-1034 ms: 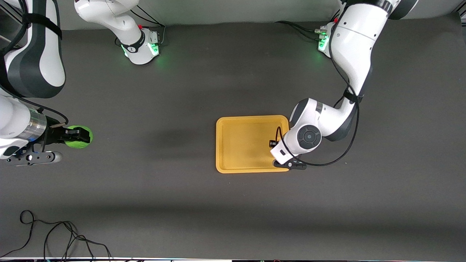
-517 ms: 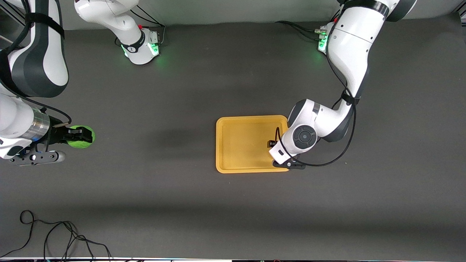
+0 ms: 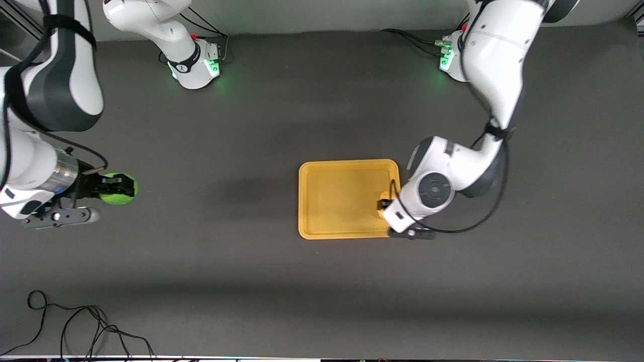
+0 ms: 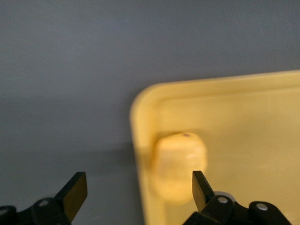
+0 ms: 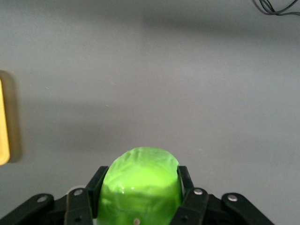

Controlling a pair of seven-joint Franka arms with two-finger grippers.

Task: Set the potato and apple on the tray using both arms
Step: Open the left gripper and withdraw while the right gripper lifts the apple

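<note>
The orange-yellow tray (image 3: pixel 337 201) lies on the dark mat. The yellow-tan potato (image 4: pixel 180 166) rests inside it against the rim at the left arm's end; in the front view the left wrist mostly hides it. My left gripper (image 3: pixel 386 206) hangs open and empty over that rim, and in the left wrist view (image 4: pixel 137 192) one finger is over the potato and the other over the mat. My right gripper (image 3: pixel 118 187) is shut on the green apple (image 5: pixel 140 183) and holds it over the mat at the right arm's end, well apart from the tray.
A loose black cable (image 3: pixel 75 327) lies on the mat near the front camera at the right arm's end. The arm bases (image 3: pixel 196 65) stand along the table's back edge. A sliver of the tray (image 5: pixel 3 126) shows in the right wrist view.
My right gripper has carried the apple a little toward the tray. My left gripper has drawn back from over the tray's floor to its rim at the left arm's end.
</note>
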